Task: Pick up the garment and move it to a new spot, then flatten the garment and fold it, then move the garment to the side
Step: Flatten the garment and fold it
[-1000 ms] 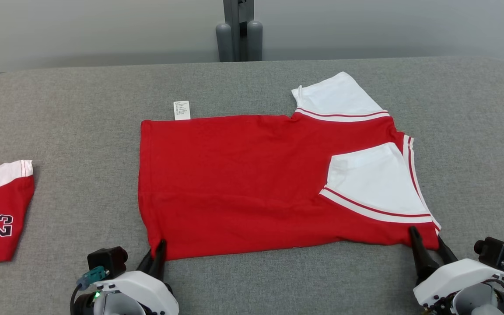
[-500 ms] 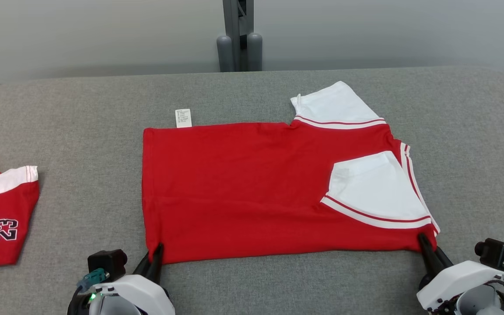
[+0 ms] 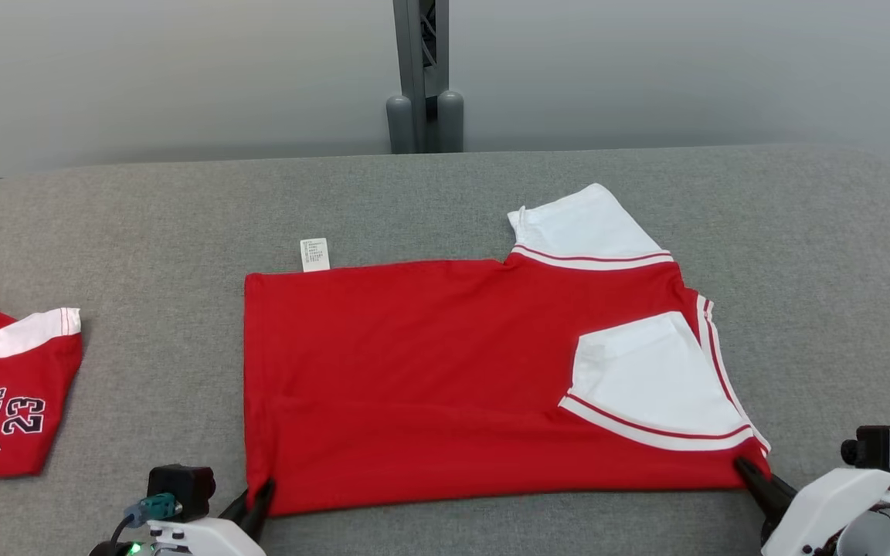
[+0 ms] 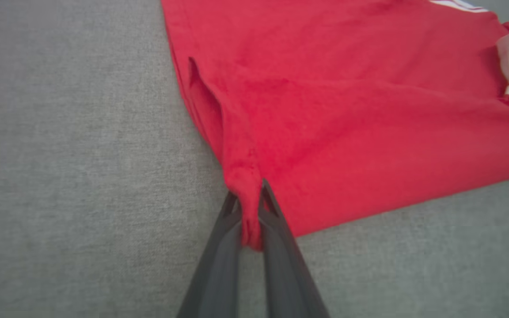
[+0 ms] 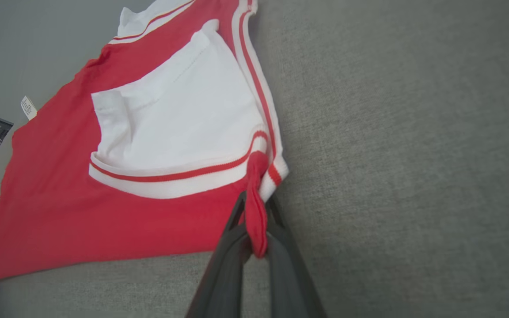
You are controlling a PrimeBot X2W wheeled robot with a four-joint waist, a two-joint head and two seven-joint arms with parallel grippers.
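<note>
In the head view, the garment (image 3: 429, 386), a red jersey with white sleeves, is spread flat on the grey table (image 3: 144, 232). Its near-left corner is pinched by the left claw (image 3: 261, 494) and its near-right corner by the right claw (image 3: 746, 469). Both claws are closed tight on cloth. The two near corners are probably held so that the near edge can be kept taut for smoothing, or lifted over together for a fold. One white sleeve (image 3: 646, 378) is turned in onto the garment's red body, which suggests folding has begun. The other sleeve (image 3: 584, 224) juts past the garment's far edge. A care label (image 3: 314, 255) pokes out from that far edge. A second jersey (image 3: 5, 394) lies well apart from the garment's left side and is cut off by the frame. The claw bodies are cropped at the bottom.

In the left wrist view, the fingers (image 4: 219, 256) are seen shut on a bunched red corner. A raised crease runs from the grip into the garment. How many layers are caught cannot be told.

In the right wrist view, the fingers (image 5: 223, 265) are clamped on a twisted roll of red cloth just beside the garment's striped white trim. Whether the trim is also gripped cannot be made out.
</note>
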